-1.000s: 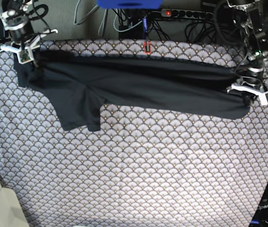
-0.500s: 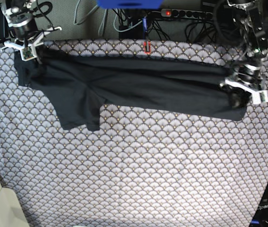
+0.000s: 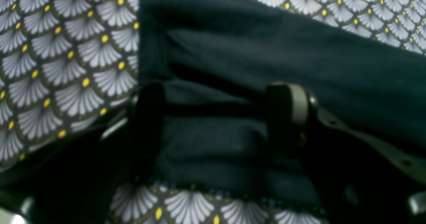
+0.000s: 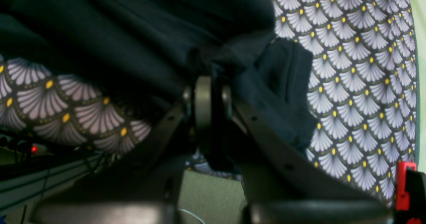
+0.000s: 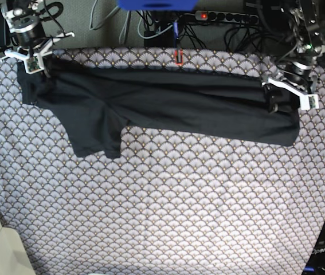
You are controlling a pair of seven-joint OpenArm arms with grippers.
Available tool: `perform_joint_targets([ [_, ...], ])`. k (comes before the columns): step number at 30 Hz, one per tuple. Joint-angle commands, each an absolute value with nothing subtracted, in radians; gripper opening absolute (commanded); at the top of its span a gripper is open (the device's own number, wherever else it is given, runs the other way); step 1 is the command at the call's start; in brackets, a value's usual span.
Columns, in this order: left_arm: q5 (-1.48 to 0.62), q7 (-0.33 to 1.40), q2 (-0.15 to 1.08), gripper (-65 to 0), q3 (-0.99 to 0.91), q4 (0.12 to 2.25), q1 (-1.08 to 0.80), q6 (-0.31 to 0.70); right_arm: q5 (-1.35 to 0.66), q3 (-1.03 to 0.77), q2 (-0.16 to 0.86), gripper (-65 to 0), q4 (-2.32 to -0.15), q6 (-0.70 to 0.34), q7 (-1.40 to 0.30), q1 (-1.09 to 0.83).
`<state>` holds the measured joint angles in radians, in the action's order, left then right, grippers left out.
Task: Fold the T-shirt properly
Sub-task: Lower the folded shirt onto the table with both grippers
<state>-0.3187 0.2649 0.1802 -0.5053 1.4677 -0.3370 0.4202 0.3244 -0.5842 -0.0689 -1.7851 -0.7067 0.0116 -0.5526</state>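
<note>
- Table point(image 5: 168, 217): covered by a scallop-patterned cloth, whose near half lies bare in the base view.
- T-shirt point(image 5: 168, 106): dark fabric folded into a long band across the far part of the table, with one sleeve point(image 5: 96, 134) hanging toward the near side at that view's left.
- Left gripper point(image 5: 289, 93): at the band's end on the base view's right. In the left wrist view its fingers point(image 3: 288, 112) stand apart with shirt fabric lying between them; whether they pinch it cannot be told.
- Right gripper point(image 5: 29, 57): at the far corner on the base view's left. In the right wrist view its fingers point(image 4: 203, 101) are pressed together on a bunched fold of the shirt.
- Power strip point(image 5: 225, 17) and cables: beyond the table's far edge.
</note>
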Motion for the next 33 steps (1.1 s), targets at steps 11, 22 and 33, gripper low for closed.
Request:
perform_joint_targets([
  [11,-0.328,0.243,0.193,-65.0,-0.512,1.486,-0.337,0.423,0.311,-0.644,-0.058,-65.0,-1.801,-0.698,0.036,-0.552],
  [22,-0.326,0.243,0.193,-65.0,-0.512,1.484,-0.337,0.423,0.314,-0.644,-0.065,-65.0,-1.797,-0.698,0.024,-0.558],
  [33,-0.325,0.245,0.193,-65.0,-0.512,1.484,-0.338,0.423,0.312,-0.742,-0.131,-65.0,-1.797,-0.698,0.024,-0.484],
])
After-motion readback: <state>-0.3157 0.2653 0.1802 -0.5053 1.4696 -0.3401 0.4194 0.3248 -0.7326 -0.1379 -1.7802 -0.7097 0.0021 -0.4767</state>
